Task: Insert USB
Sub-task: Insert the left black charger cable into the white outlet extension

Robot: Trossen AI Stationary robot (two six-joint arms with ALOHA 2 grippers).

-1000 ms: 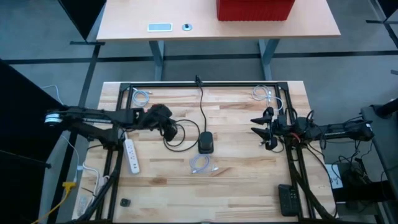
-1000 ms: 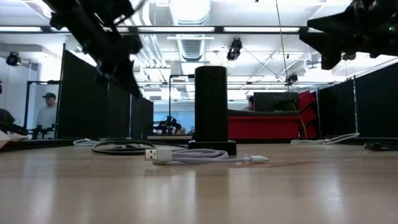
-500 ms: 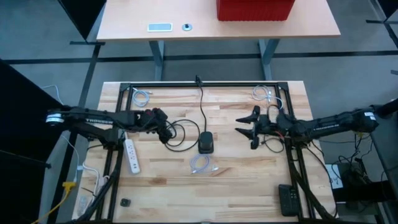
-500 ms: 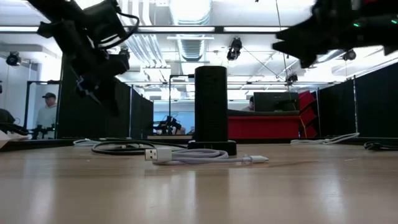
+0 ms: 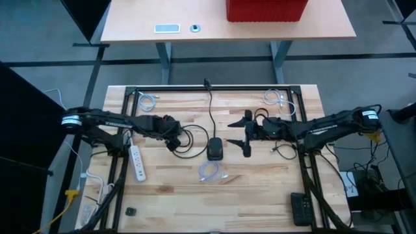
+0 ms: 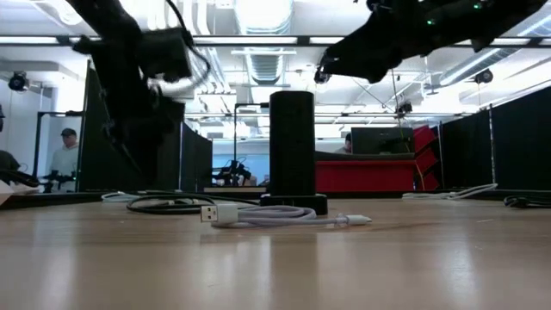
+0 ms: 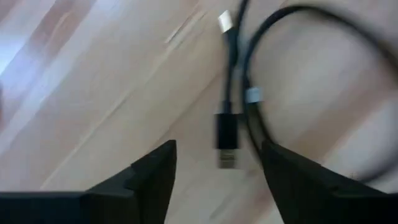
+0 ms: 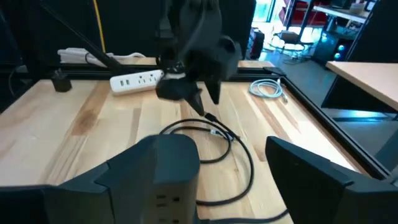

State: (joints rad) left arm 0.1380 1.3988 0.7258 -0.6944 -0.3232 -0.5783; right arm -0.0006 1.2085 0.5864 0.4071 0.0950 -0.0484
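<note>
Wooden tabletop: slatted, black frame around it.
Right hand: above the tabletop just right of the tower, fingers spread wide, nothing between them.
Left hand: over the black cable's coil, left of the tower; fingers apart, holding nothing.
Black charging tower: upright, mid-tabletop.
Black cable: looped left of the tower; its USB plug lies flat on the wood, between the left fingers.
White cable: coiled just in front of the tower.
</note>
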